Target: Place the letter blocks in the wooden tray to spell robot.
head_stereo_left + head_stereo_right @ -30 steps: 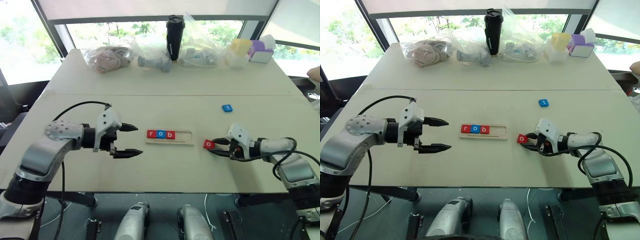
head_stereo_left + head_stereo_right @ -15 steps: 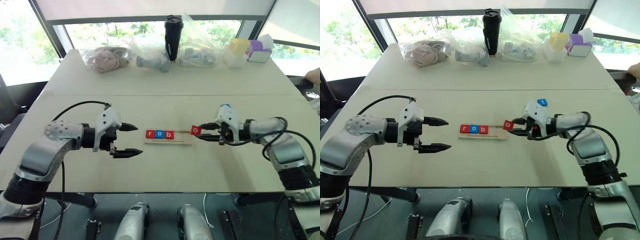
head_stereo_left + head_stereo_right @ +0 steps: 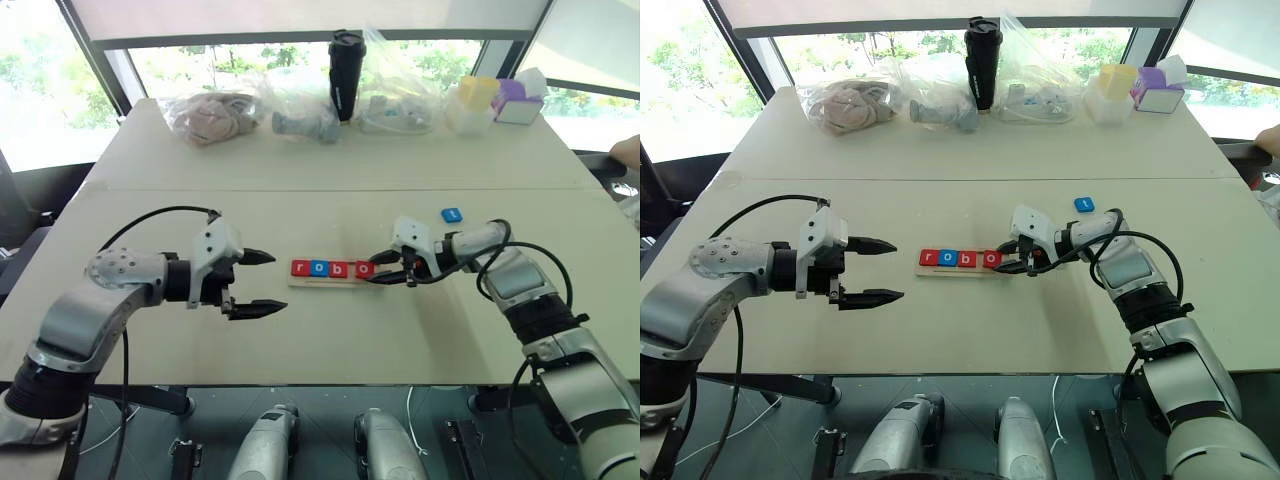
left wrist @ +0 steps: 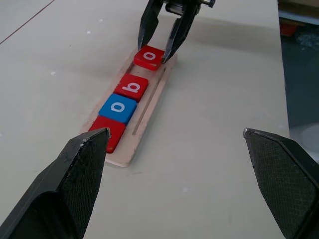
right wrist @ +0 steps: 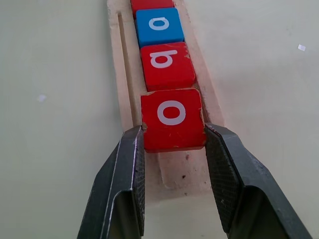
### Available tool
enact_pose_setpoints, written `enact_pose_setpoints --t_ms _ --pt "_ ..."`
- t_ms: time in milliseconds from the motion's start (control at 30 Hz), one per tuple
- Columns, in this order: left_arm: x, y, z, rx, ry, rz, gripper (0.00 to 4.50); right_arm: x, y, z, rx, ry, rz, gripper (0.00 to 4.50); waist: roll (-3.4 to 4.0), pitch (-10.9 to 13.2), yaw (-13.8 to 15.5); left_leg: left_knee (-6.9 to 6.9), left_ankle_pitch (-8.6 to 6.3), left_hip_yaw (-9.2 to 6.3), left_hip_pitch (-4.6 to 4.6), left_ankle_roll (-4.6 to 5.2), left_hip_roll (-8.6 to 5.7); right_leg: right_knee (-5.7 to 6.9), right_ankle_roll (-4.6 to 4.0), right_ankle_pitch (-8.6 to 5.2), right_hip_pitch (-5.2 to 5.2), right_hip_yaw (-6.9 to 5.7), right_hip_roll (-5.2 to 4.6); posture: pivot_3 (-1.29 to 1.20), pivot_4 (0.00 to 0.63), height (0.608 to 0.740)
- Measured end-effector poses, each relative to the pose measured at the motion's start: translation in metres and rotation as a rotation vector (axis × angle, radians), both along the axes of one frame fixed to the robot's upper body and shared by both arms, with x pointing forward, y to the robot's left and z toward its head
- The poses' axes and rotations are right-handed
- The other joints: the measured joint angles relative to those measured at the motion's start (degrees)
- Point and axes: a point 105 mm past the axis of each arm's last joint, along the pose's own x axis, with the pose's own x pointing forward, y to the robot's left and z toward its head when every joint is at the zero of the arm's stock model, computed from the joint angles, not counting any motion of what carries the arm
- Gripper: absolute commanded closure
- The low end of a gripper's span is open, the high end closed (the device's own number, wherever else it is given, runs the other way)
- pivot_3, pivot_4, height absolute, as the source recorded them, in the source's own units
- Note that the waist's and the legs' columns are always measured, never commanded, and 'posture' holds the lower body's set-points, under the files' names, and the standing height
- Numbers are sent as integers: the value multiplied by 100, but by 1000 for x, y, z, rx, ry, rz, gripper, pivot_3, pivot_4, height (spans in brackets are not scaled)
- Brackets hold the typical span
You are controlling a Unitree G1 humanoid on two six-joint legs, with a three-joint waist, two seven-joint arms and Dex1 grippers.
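I'm on the fourth letter: my right gripper [image 5: 172, 149] is clamped on the red o block [image 5: 172, 118], holding it by its two sides over the wooden tray [image 3: 373, 283], right behind the red b block [image 5: 166, 64]. The blue o block [image 5: 159, 26] and the red r block [image 4: 109, 131] fill the slots before that, so the tray reads r, o, b with the second o going into place. From the right wrist view the o looks square to the row but I can't tell whether it is fully seated in the tray or a touch above it. My left gripper [image 3: 262, 283] hangs wide open and empty off the tray's r end. The blue t block [image 3: 452, 214] lies on the table beyond the right arm, toward the far right. Next I judge I need to settle the o flat against the b, let go, back the fingers out without dragging it, then fetch the t for the last slot
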Motion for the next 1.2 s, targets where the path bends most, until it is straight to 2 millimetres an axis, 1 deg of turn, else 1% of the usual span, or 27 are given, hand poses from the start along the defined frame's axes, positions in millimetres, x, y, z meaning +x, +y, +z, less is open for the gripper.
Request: enact_pose_setpoints --t_ms 133,267,533,567,600,700,733,900,1033,1100,1200 --pt "1 2 3 -9 -7 20 0 5 4 2 -1 -11 23 3344 0 0 3 0 2 0 1 2 0 0 1 0 0 0 7 0 150 740" --pt "1 3 0 -11 2 35 0 6 8 0 1 -11 42 3344 0 0 14 0 0 0 0 0 -1 0 12 7 1 0 7 0 150 740" --pt "-1 -1 3 -15 -17 33 0 5 6 -4 -16 -5 49 3344 0 0 8 -1 -1 0 1 -3 -1 1 11 7 0 1 8 0 150 740" --pt "-1 -1 3 -15 -18 35 0 5 6 -4 -18 -8 50 2263 0 0 8 0 -1 0 1 -3 -1 1 11 7 0 1 9 0 150 740" --pt "-1 -1 3 -15 -19 37 0 5 6 -4 -19 -9 51 1845 0 0 8 0 -1 0 1 -3 -1 1 11 7 0 1 9 0 150 740" --pt "0 0 3 -16 -20 42 0 6 8 -3 -18 -20 53 259 0 0 8 0 0 0 1 -2 -1 1 11 7 0 1 9 0 150 740" --pt "0 0 3 -16 -21 43 0 7 9 -3 -17 -27 52 120 0 0 8 0 0 0 1 -3 -1 2 11 7 0 1 9 0 150 740" --pt "0 0 3 -16 -22 46 0 12 14 0 7 -53 36 120 0 0 7 0 -1 0 1 -3 -1 2 12 7 -1 2 10 0 150 740" --pt "0 0 3 -16 -22 46 0 16 11 7 23 -87 12 120 0 0 16 1 -1 0 1 -3 -1 2 11 7 0 2 10 0 150 740" --pt "0 0 3 -16 -22 47 0 17 10 13 29 -110 3 120 0 0 11 0 -1 0 1 -4 -1 2 12 7 -1 2 10 0 150 740" --pt "-1 1 1 -17 -13 50 0 29 -2 31 101 -188 -124 120 1 0 13 -1 -1 0 1 -4 -1 2 11 7 -1 3 10 0 150 740"
